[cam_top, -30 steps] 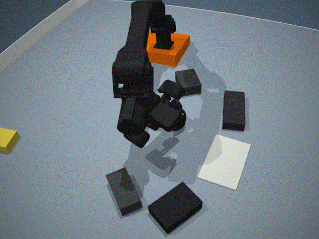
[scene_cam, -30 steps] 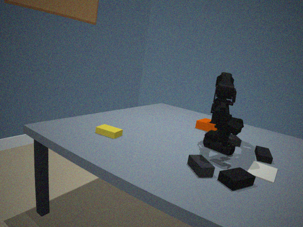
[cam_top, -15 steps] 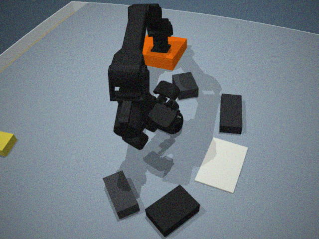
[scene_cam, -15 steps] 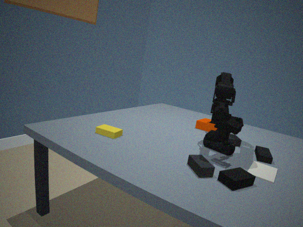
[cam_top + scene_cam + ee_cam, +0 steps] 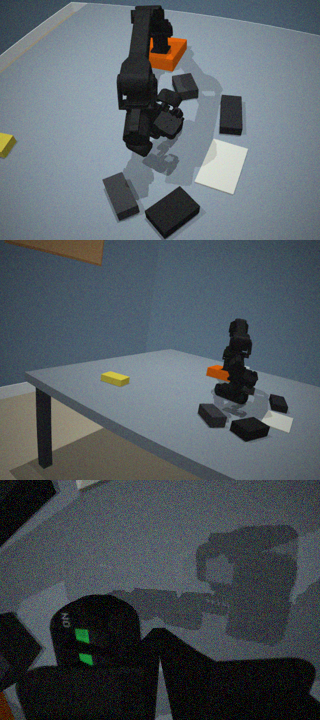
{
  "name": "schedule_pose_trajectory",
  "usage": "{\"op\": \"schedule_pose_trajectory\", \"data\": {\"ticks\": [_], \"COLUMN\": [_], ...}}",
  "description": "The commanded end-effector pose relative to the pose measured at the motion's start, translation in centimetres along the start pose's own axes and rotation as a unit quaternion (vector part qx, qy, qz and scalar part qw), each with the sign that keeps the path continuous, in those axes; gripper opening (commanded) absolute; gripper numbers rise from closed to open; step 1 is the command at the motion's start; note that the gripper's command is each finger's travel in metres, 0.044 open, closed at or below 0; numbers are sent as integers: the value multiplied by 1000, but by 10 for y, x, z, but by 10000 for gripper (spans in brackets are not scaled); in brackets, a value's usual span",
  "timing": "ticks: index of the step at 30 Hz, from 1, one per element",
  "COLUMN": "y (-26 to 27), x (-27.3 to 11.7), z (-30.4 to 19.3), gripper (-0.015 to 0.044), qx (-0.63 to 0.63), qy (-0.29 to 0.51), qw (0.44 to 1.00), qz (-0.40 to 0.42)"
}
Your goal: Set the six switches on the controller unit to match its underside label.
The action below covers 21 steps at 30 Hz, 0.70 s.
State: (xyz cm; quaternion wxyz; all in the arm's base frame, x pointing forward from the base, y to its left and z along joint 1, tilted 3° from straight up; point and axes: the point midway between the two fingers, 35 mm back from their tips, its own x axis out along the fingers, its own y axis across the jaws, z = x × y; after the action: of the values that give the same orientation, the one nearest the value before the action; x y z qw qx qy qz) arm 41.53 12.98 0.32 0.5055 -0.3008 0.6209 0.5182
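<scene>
Showing "ON" on ctrl unit (image 5: 107,625), near gripper (image 5: 158,633).

In the top view, our arm (image 5: 140,46) (image 5: 237,348) reaches from its base toward six o'clock, and in the exterior view its links stack nearly upright toward twelve. Our gripper (image 5: 158,633) is closed, its dark fingers rising from six o'clock in the wrist view, tips together above a thin wedge-shaped gap.
</scene>
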Motion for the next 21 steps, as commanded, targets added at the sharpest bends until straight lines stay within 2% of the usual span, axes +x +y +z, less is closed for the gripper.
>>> {"op": "schedule_pose_trajectory", "data": {"ticks": [1, 21], "y": [-1, -1], "x": [10, 25], "z": [-1, -1], "gripper": [0, 0], "qx": [-9, -24], "qy": [16, 39], "qw": [1000, 999], "qz": [-4, -17]}}
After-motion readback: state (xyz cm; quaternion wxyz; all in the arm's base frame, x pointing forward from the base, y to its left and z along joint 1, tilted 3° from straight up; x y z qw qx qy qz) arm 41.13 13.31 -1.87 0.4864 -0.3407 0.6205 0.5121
